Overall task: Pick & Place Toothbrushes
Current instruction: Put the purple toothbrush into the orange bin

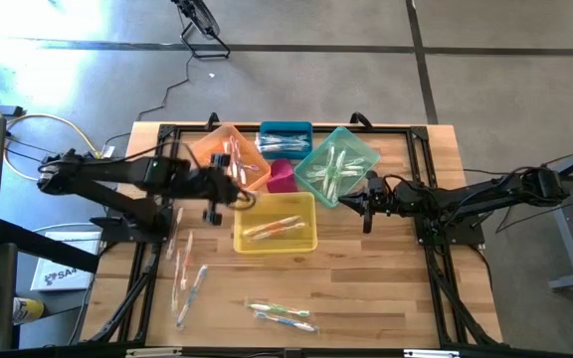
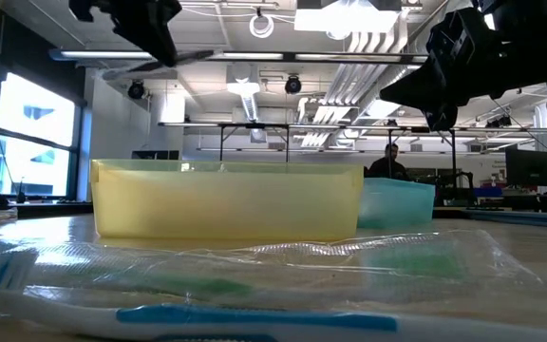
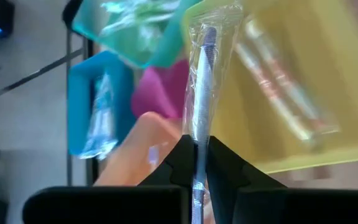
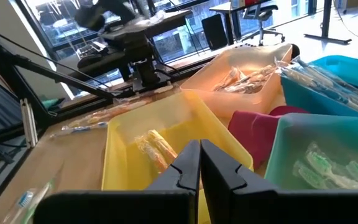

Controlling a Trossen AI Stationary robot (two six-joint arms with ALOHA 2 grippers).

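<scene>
My left gripper hangs above the table between the orange bin and the yellow bin, shut on one wrapped toothbrush. My right gripper waits shut beside the green bin, holding nothing. Loose wrapped toothbrushes lie flat on the wood at the left and near the front edge. More lie inside the yellow, orange, green and blue bins. My left gripper pinches the clear-wrapped toothbrush between its two fingers, partway along its length. The toothbrush runs along the fingers and sticks out well past their tips. It is lifted clear, above the bins; the gripper slants downward.
A small magenta bin sits among the other bins at the table's far middle. Black frame rails run along both sides of the wooden top. Bare wood lies at the near right.
</scene>
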